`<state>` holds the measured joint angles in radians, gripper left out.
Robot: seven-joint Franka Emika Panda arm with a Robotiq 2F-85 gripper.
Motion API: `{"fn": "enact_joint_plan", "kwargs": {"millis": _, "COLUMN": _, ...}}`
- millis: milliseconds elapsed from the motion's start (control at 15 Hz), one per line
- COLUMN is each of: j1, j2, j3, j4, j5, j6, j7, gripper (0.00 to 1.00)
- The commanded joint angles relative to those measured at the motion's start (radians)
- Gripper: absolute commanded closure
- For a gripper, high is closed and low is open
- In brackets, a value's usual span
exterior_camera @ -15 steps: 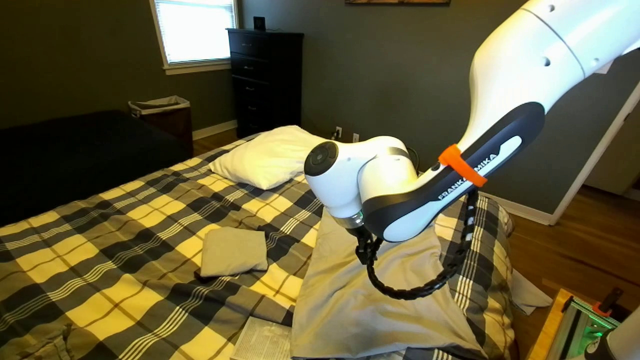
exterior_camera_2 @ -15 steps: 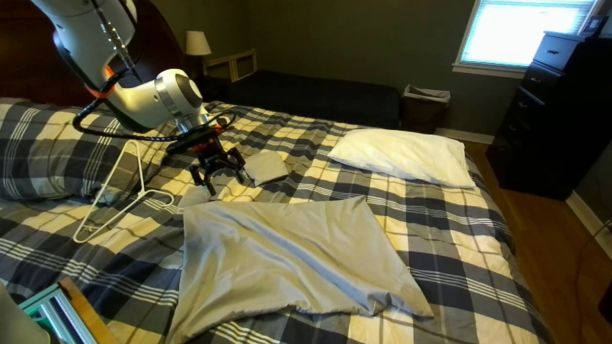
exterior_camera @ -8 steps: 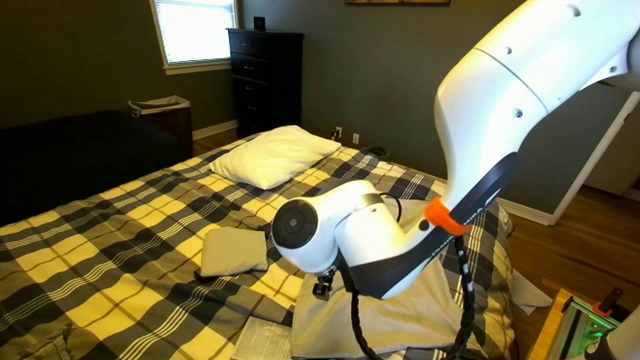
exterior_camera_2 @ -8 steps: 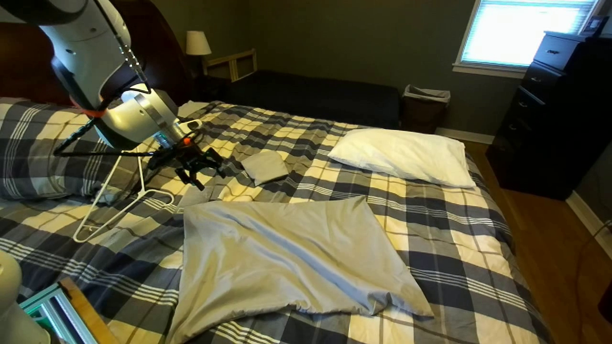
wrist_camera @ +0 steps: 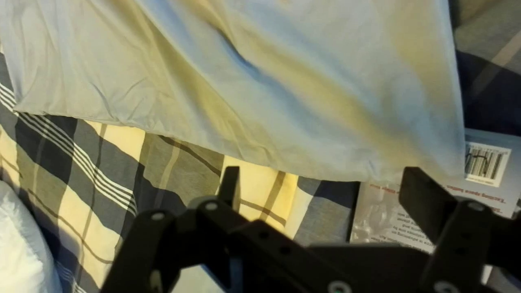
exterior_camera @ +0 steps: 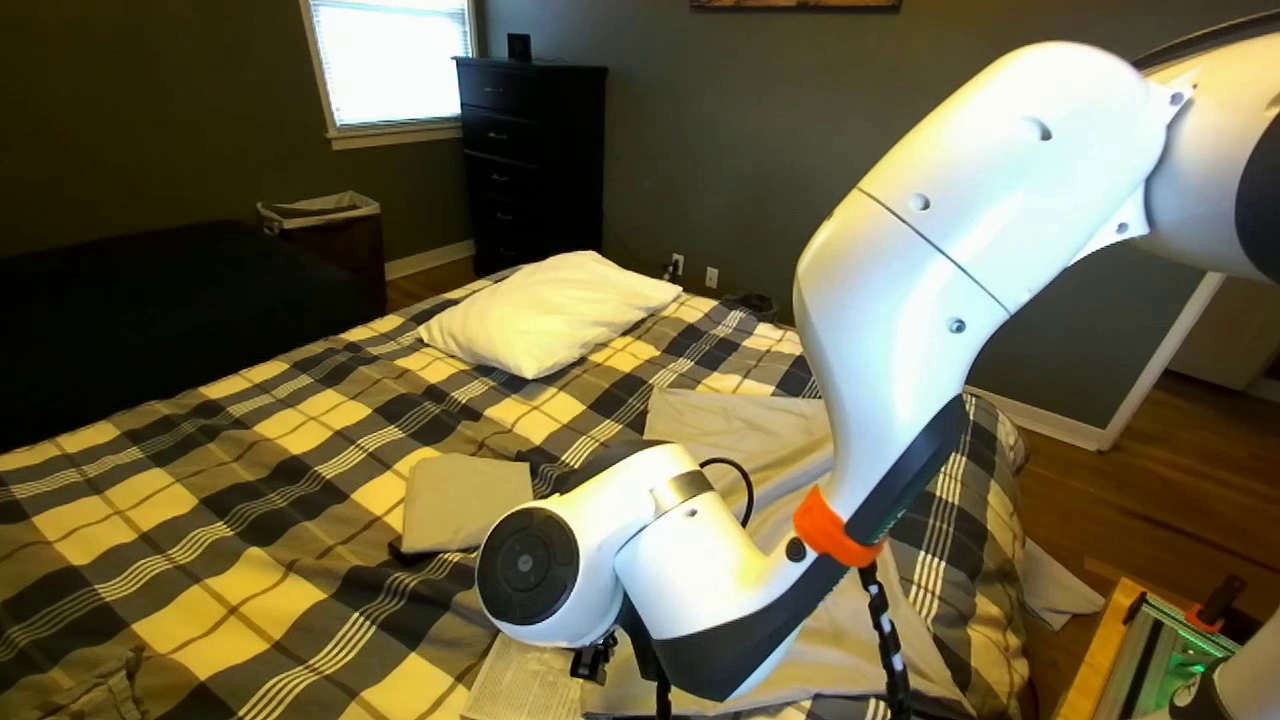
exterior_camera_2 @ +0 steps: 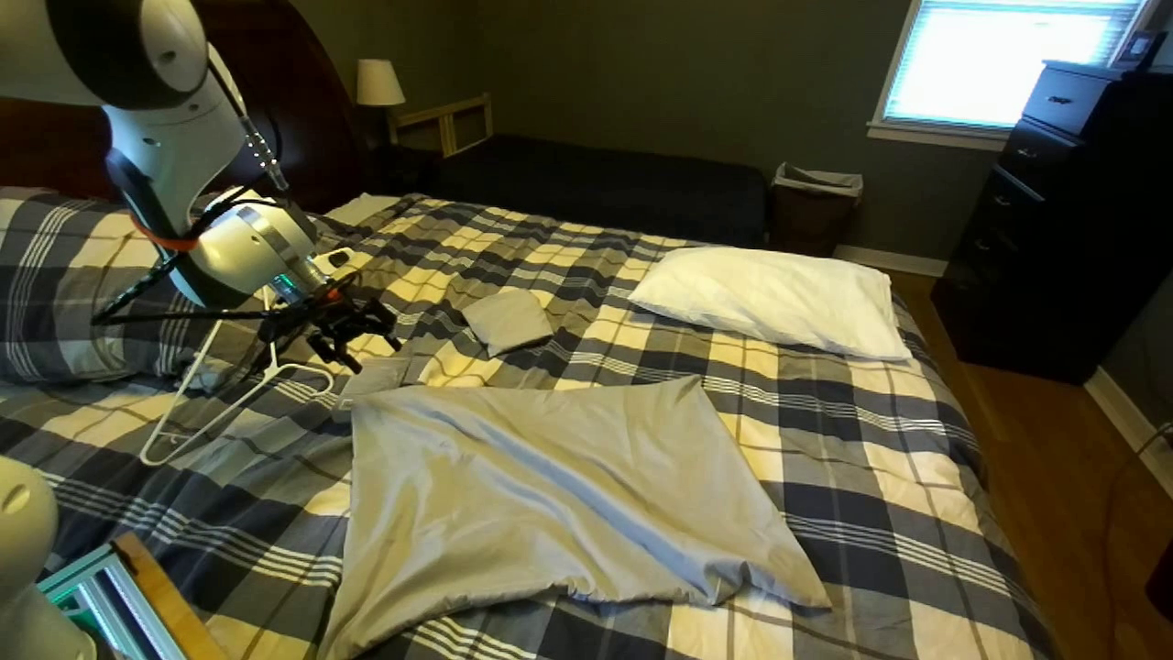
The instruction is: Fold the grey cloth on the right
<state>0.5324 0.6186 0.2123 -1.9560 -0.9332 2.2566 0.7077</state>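
With tool (wrist_camera: 321, 183) spread wide and gripping nothing, hangs just off the large grey cloth (wrist_camera: 260, 81), lying ahead in the wrist view with a near corner over a book (wrist_camera: 378, 215). To pinch that corner, likely must shift forward, then down.

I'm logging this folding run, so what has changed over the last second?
The open gripper has moved left in both exterior views, and the arm above it sits lower in the picture. Nothing was taken hold of or let go. Unchanged: the large grey cloth lies unfolded; the small folded cloth, book and white pillow stayed put.
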Motion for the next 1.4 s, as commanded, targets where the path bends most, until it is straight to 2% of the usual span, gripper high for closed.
{"fn": "enact_joint_plan", "kwargs": {"millis": 0, "j1": 0.003, "j2": 0.001, "j3": -0.003, "j4": 0.004, "j5": 0.003, "j6": -0.001, "j7": -0.003, "gripper": 0.00}}
{"fn": "enact_joint_plan", "kwargs": {"millis": 133, "j1": -0.021, "j2": 0.030, "j3": 0.017, "j4": 0.003, "j5": 0.031, "j6": 0.037, "j7": -0.080, "gripper": 0.00}}
{"fn": "enact_joint_plan", "kwargs": {"millis": 600, "j1": 0.014, "j2": 0.083, "j3": 0.009, "j4": -0.054, "j5": 0.026, "j6": 0.240, "j7": -0.044, "gripper": 0.00}}
{"fn": "enact_joint_plan", "kwargs": {"millis": 1000, "j1": 0.102, "j2": 0.082, "j3": 0.002, "j4": -0.110, "j5": 0.181, "j6": 0.130, "j7": 0.072, "gripper": 0.00}}
{"fn": "enact_joint_plan", "kwargs": {"millis": 1133, "j1": 0.148, "j2": 0.074, "j3": -0.039, "j4": -0.122, "j5": 0.192, "j6": 0.073, "j7": 0.141, "gripper": 0.00}}
{"fn": "enact_joint_plan", "kwargs": {"millis": 1200, "j1": 0.127, "j2": 0.090, "j3": -0.019, "j4": -0.097, "j5": 0.185, "j6": 0.118, "j7": 0.068, "gripper": 0.00}}
{"fn": "enact_joint_plan", "kwargs": {"millis": 1333, "j1": 0.141, "j2": 0.091, "j3": -0.027, "j4": -0.097, "j5": 0.184, "j6": 0.111, "j7": 0.077, "gripper": 0.00}}
